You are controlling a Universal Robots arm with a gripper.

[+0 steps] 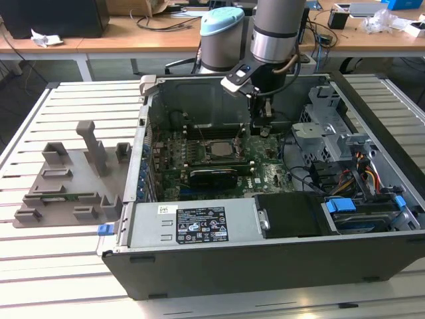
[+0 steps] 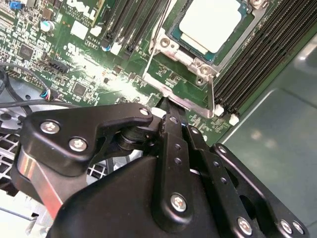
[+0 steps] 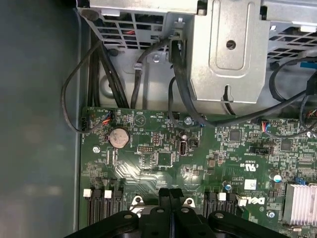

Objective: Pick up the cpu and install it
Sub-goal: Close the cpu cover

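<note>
So the cpu (image 2: 213, 22) already sits flat in the socket (image 2: 174, 45), shiny side up, right where it belongs. The claw (image 2: 168, 106) hangs just beside the socket's corner, pinched closed with nothing in it. My guess: closed tips make one slim point that fits next to the socket's wire lever (image 2: 211, 96) without bumping the memory slots (image 2: 257, 54).
</note>
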